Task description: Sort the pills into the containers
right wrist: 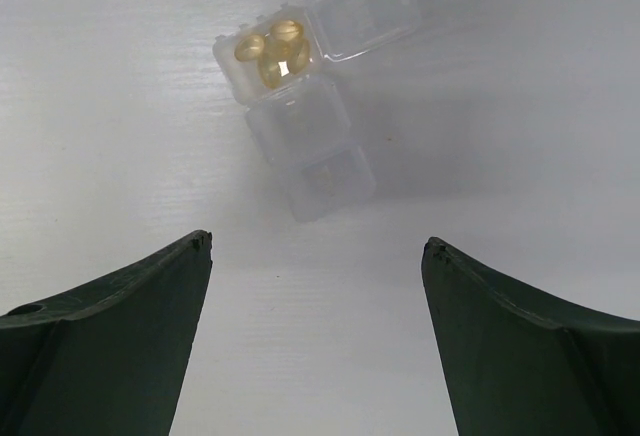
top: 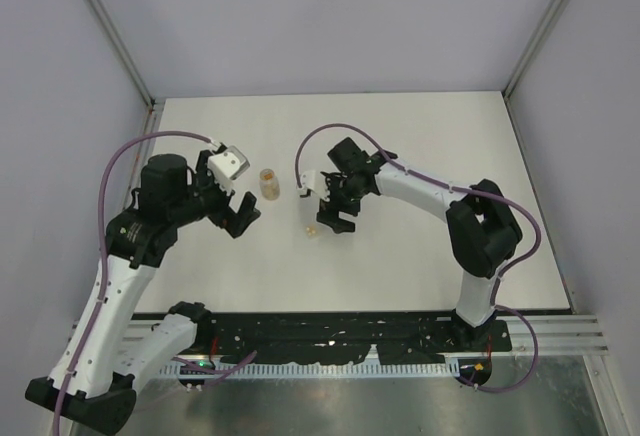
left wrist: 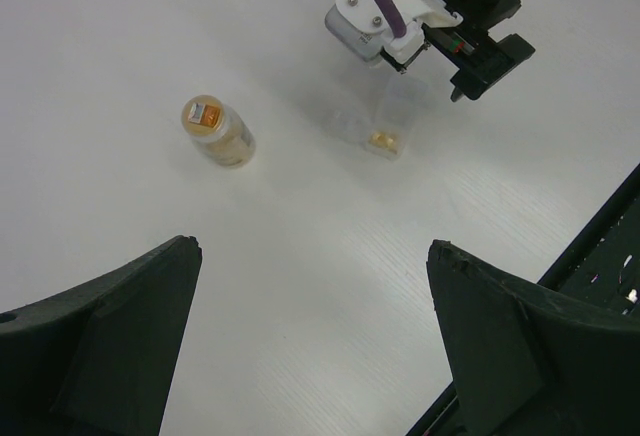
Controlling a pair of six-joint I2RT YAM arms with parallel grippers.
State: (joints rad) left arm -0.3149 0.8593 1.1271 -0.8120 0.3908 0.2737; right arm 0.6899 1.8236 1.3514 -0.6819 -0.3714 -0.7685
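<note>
On the white table point(top: 420, 136), both grippers stand with jaws spread, gripping nothing.

From above, the left gripper point(top: 243, 222) hangs with its jaws apart, and an amber bottle point(top: 268, 183) sits beyond their tips, to the right. The right gripper point(top: 335, 218) is poised over a small clear pill box point(top: 313, 227), of which little shows. In the left wrist view the jaws are wide, with the bottle point(left wrist: 218, 132) ahead toward the left jaw and the pill box point(left wrist: 392, 121) ahead toward the right one, under the other arm. In the right wrist view the jaws are wide apart. The box point(right wrist: 310, 136) lies ahead between them, untouched, with yellow pills point(right wrist: 272, 51) in its far left compartment.
</note>
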